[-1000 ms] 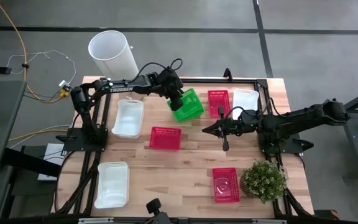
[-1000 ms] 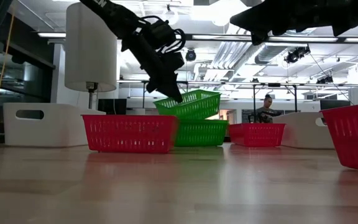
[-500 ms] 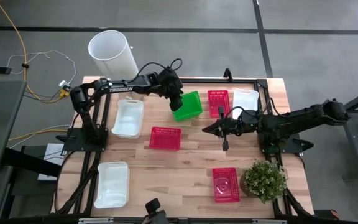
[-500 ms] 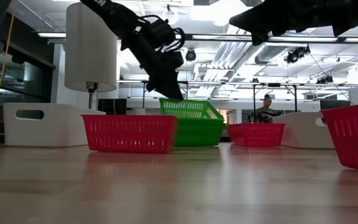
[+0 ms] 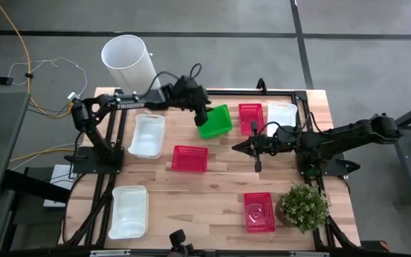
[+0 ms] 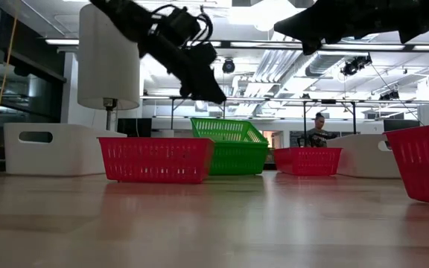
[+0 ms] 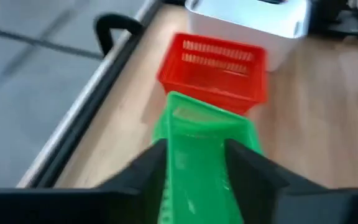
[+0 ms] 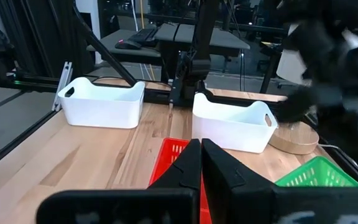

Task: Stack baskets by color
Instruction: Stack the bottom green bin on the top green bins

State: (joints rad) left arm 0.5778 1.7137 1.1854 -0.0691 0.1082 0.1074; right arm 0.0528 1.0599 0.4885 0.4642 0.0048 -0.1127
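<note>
Landmark: the green basket stack, sitting toward the far edge of the table, near the middle. In the low view it is reading as one green basket nested on another, the upper one sitting slightly askew.

Left gripper is hovering just above the stack's left end, clear of the rim in the low view. Fingers are standing slightly apart, nothing between them; the wrist view is looking down past both fingers onto the green mesh.

Right gripper is hanging over bare wood to the right of the stack and a little nearer the front edge, fingers pressed together, carrying nothing.

Just right of the stack: a red basket, and beyond that a white basket.
Front-left of the stack: a second red basket, lying alone.
Left of the stack: a white basket.
Far front-left corner: another white basket.
Front-right, well apart from the stack: a third red basket, just beside a potted plant.
Tall white cylinder is standing off the far-left corner.
</note>
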